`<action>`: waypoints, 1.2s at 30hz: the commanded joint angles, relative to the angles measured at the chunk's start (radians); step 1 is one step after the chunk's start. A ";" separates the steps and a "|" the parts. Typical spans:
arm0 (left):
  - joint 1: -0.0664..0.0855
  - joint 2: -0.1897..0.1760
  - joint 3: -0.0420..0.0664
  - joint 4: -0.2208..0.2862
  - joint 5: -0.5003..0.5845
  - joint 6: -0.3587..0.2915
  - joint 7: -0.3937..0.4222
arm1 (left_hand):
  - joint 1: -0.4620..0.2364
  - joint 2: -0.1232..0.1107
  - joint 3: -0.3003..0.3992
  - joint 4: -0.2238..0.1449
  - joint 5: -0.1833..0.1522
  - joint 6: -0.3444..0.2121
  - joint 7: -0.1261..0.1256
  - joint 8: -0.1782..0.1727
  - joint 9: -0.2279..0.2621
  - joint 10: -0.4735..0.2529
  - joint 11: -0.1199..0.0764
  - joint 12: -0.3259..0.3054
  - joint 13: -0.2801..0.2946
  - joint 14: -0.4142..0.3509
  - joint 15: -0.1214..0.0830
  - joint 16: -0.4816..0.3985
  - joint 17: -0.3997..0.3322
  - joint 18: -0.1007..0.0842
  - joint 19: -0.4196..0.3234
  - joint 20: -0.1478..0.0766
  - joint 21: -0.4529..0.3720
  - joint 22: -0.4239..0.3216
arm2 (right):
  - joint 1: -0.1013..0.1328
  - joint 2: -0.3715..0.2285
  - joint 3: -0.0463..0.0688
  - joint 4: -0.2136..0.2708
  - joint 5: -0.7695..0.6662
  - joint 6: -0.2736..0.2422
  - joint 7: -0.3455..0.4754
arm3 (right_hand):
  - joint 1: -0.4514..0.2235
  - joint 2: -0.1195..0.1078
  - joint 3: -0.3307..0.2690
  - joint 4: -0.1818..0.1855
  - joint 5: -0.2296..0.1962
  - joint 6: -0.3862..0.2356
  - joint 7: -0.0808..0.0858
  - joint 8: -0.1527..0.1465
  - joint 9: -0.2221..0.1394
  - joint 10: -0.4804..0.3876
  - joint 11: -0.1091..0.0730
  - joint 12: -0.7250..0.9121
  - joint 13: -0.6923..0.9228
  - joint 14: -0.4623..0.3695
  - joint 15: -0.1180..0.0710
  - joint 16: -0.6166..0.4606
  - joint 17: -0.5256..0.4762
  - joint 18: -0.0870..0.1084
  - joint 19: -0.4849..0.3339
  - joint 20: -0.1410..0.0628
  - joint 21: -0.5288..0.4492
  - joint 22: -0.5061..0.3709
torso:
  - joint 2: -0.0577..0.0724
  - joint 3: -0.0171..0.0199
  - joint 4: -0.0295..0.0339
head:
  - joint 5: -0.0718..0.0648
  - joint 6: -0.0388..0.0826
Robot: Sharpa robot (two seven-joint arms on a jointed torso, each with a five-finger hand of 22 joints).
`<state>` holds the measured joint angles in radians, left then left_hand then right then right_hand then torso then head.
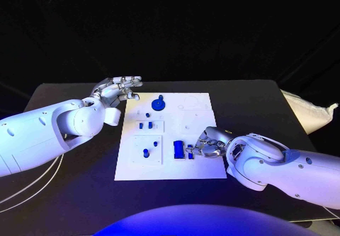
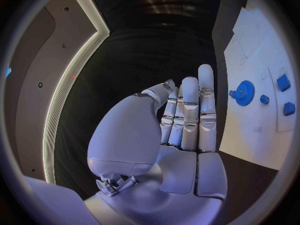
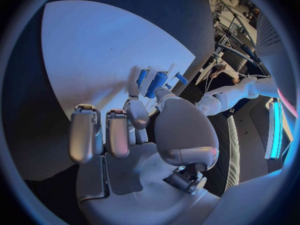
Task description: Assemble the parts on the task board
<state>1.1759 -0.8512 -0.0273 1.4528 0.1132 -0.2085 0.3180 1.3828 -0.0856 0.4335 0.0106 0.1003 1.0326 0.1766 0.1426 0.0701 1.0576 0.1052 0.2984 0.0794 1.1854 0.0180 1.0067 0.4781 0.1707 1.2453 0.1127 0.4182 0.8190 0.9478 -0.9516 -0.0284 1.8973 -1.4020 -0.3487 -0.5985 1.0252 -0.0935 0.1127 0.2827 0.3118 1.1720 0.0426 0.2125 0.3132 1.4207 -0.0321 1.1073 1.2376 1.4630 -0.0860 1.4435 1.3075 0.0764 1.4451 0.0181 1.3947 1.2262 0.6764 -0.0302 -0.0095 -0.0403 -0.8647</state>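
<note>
The white task board [image 1: 202, 110] lies in the middle of the black table. A blue gear [image 1: 158, 104] sits near its far edge, also seen as the blue gear [image 2: 244, 92]. Small blue pieces [image 1: 144, 125] and blue pegs [image 1: 146, 153] stand in raised white squares on its left half. My right hand [image 1: 207, 145] hovers over the board's near right part. Its thumb and a finger are open above a blue bar [image 3: 156, 83], with a larger blue block [image 1: 179, 149] right beside them. My left hand [image 1: 117, 89] hovers at the board's far left corner, fingers straight, holding nothing.
Faint outlines mark the board's far right area [image 1: 192, 105]. A pale padded bundle [image 1: 312, 114] lies off the table's right edge. Bare black tabletop [image 1: 248, 103] stretches to the right of the board and along the near edge.
</note>
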 commanded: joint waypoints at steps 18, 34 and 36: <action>-0.016 0.027 0.000 -0.032 -0.001 -0.001 0.022 | -0.034 -0.010 -0.029 0.004 -0.003 -0.020 0.008 0.008 -0.003 -0.029 0.009 0.008 -0.008 -0.080 0.016 -0.044 -0.031 0.007 -0.052 0.011 -0.051 -0.022 | 0.108 -0.045 0.001 -0.108 0.642 -0.100 0.595 | 0.308 0.058 -0.004 -0.151 -0.030 -0.160 0.075 -0.094 -0.028 -0.273 0.064 -0.550 -0.379 -0.047 0.041 -0.334 -0.374 0.077 -0.210 0.038 -0.320 -0.488 | -0.037 -0.0076 -0.0014 | -0.016 0.050; -0.053 0.135 0.002 -0.190 0.039 -0.023 0.095 | -0.024 0.010 -0.078 0.004 -0.001 -0.065 0.017 -0.034 -0.004 -0.033 0.056 -0.141 -0.018 -0.254 0.124 -0.715 -0.363 0.014 -0.411 0.144 -0.357 -0.354 | 0.185 0.162 0.007 -0.584 1.183 0.092 0.980 | 0.363 0.049 0.125 -0.244 -0.115 -0.233 0.151 -0.148 -0.127 -0.392 0.180 -0.996 -0.986 -0.392 0.183 -1.252 -1.055 0.106 -0.464 0.186 -1.047 -1.046 | -0.105 -0.0006 -0.0164 | -0.003 0.150; -0.054 0.143 0.003 -0.207 0.042 -0.029 0.103 | -0.023 0.014 -0.081 0.001 0.000 -0.058 0.016 -0.041 -0.005 -0.021 0.056 -0.161 -0.018 -0.232 0.124 -0.752 -0.378 0.015 -0.414 0.146 -0.355 -0.385 | 0.187 0.192 0.008 -0.639 1.203 0.104 0.998 | 0.352 0.050 0.130 -0.258 -0.115 -0.224 0.150 -0.148 -0.141 -0.376 0.178 -1.007 -1.031 -0.373 0.188 -1.286 -1.092 0.106 -0.443 0.188 -1.084 -1.074 | -0.108 0.0041 -0.0214 | 0.008 0.155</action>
<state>1.1230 -0.7134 -0.0255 1.2570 0.1324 -0.2332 0.3711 1.3529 -0.0776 0.3538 0.0114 0.1002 0.9627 0.1957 0.1034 0.0642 1.0279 0.1620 0.1414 0.0603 0.9429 0.1413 0.2627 0.1038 0.1799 0.8286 0.2560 0.0651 0.4388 1.1344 -0.7758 -0.0201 1.2884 -0.3284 -0.3207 0.2865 1.3794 -0.0472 0.2400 0.0309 0.1981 0.9400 0.1968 0.0649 0.1756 1.0329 0.1453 0.1039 0.2208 1.0771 0.0998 0.1691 0.2270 0.1775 0.9889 0.2053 0.3219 0.1613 0.5806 -0.0320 -0.0246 -0.0418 -0.7186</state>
